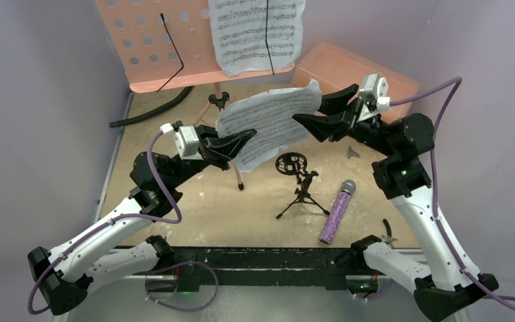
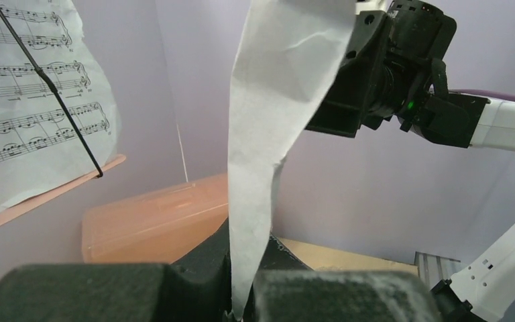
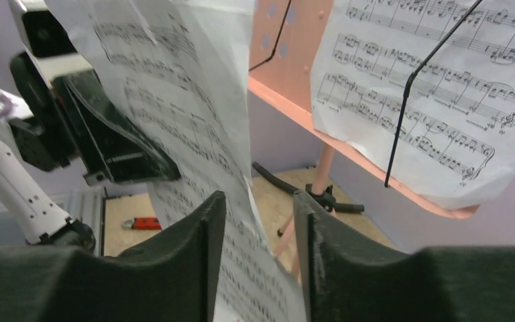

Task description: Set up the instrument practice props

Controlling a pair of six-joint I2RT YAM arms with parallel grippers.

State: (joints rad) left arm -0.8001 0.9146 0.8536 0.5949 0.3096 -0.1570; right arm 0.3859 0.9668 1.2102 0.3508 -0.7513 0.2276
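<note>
Both arms are raised and angled inward over the middle of the tabletop [image 1: 241, 215]. The left arm [image 1: 154, 174] has its jaws pinching the left edge of a loose sheet-music page [image 1: 268, 121]. The right arm [image 1: 402, 147] has its jaws spread, with the page's right edge between them. The music stand [image 1: 154, 47] stands close behind, at the far edge.

The top view looks down from above and behind the arm bases [image 1: 57, 285], across the worktop [image 1: 194, 208] toward its far edge. Each wrist view sits close behind its own jaws; both catch the loose sheet [image 1: 268, 124] and pink stand [image 1: 141, 47].
</note>
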